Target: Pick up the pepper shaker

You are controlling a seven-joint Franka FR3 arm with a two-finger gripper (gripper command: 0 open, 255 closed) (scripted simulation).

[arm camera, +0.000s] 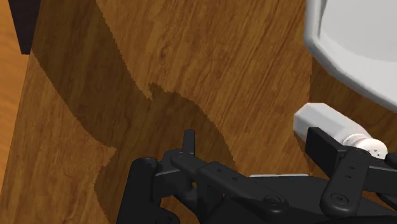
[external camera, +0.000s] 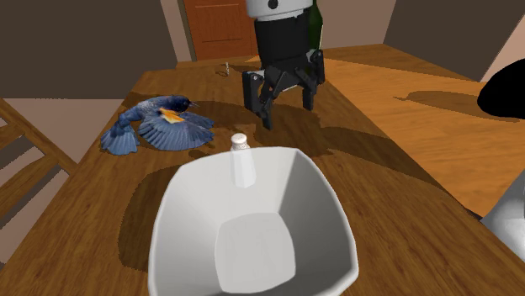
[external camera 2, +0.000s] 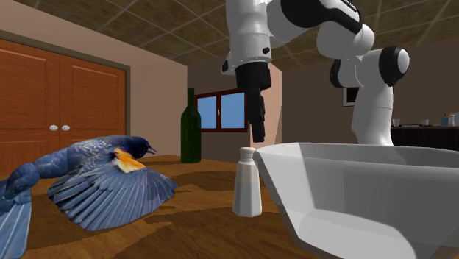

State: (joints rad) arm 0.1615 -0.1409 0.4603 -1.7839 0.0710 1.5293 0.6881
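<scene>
The pepper shaker (external camera: pixel 240 143) is a small white bottle with a rounded cap, standing upright on the wooden table just behind the big white bowl's far rim. In the second exterior view the pepper shaker (external camera 2: pixel 246 184) stands right beside the bowl. My black gripper (external camera: pixel 289 103) hangs open above the table, a little beyond the shaker and off to the shoulder view's right. The gripper (external camera 2: pixel 257 121) is above the shaker's cap with air between them. In the wrist view the shaker (arm camera: pixel 327 121) lies by one finger (arm camera: pixel 331 153), partly hidden behind it.
A large white bowl (external camera: pixel 332 210) fills the near table. A blue bird figurine (external camera: pixel 160 124) with spread wings lies to the shaker's left in the shoulder view. A dark green bottle (external camera 2: pixel 191 129) stands at the far end, near a small object (external camera: pixel 225 67).
</scene>
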